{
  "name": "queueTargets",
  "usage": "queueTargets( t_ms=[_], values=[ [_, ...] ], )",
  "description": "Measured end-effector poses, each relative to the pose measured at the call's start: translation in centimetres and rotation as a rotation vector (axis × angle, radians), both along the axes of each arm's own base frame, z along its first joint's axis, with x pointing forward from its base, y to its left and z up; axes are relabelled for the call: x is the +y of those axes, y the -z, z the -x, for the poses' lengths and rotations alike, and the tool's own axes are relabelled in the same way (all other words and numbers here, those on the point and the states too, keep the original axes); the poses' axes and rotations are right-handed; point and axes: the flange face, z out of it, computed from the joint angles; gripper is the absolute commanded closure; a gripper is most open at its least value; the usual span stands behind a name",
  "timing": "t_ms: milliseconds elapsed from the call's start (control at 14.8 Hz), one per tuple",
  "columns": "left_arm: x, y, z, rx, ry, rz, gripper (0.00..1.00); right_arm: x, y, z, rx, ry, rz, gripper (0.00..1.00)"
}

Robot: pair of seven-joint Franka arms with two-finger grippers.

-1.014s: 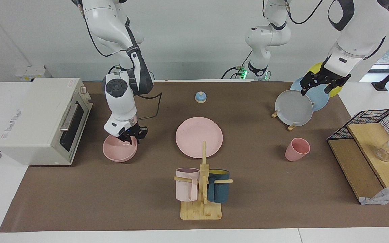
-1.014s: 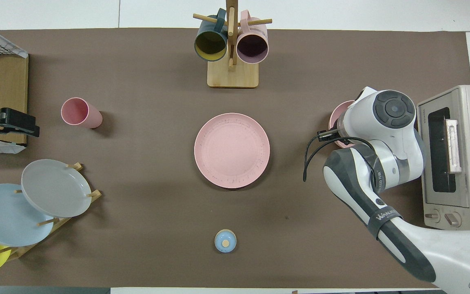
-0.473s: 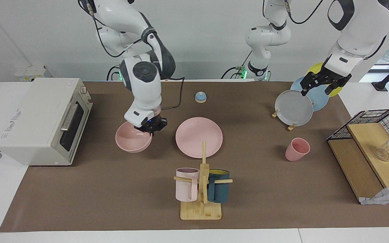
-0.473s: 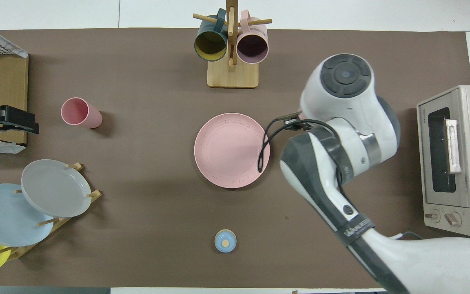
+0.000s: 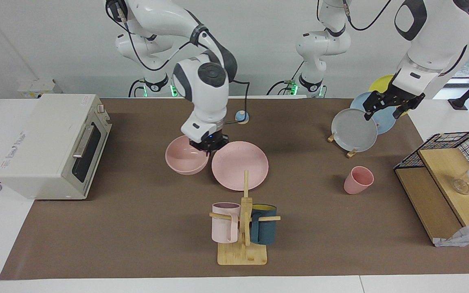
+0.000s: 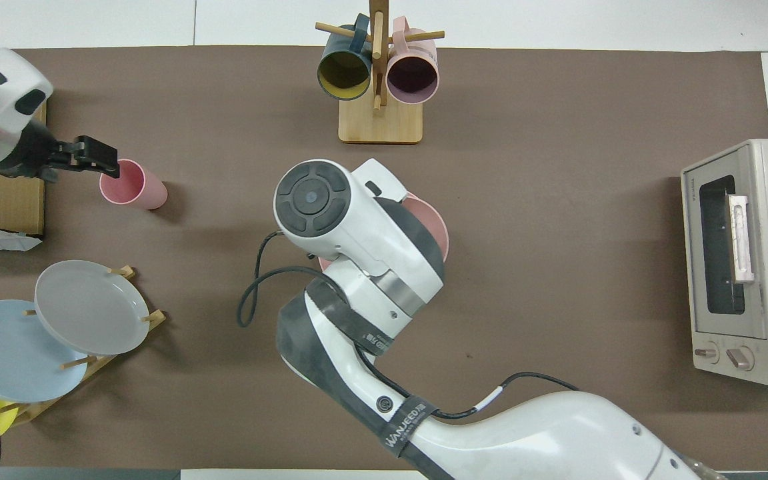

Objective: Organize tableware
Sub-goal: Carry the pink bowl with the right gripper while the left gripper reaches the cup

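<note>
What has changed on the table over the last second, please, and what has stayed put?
The right gripper, shut on the pink bowl, has carried it from in front of the toaster oven toward the middle of the table; it now hangs over the pink plate. The left gripper has moved from over the wooden shelf toward the pink cup. Plate, cup, mug stand and plate rack have not moved.
</note>
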Motion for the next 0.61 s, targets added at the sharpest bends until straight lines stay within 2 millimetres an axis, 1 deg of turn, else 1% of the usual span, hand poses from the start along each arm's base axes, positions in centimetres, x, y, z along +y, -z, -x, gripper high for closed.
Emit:
queueTargets(
  t_ms=[68, 135, 203, 270, 405, 541, 608],
  values=[
    [-0.1, 2.1, -0.8, 0.004, 0.001, 0.003, 0.00, 0.8, 0.8, 0.0, -0.013, 0.012, -0.018, 1.00],
    [-0.2, 3.5, -1.4, 0.003, 0.001, 0.005, 0.00, 1.0, 1.5, -0.1, -0.016, 0.020, -0.026, 1.00],
    [-0.4, 4.5, -1.7, 0.003, 0.002, 0.006, 0.00, 1.0, 2.0, -0.4, -0.019, 0.026, -0.032, 1.00],
    [-0.5, 5.0, -1.9, 0.002, 0.003, 0.008, 0.00, 0.9, 2.4, -0.5, -0.021, 0.028, -0.035, 1.00],
    [-0.9, 5.4, -2.0, 0.001, 0.004, 0.009, 0.00, 0.9, 3.6, -0.3, -0.022, 0.024, -0.038, 1.00],
    [-2.0, 5.9, -2.1, -0.002, -0.002, 0.009, 0.00, 0.9, 4.5, 0.0, -0.022, 0.024, -0.041, 1.00],
    [-2.7, 6.4, -2.0, 0.005, -0.002, 0.008, 0.00, 0.9, 4.8, 0.2, -0.020, 0.025, -0.040, 0.86]
  ],
)
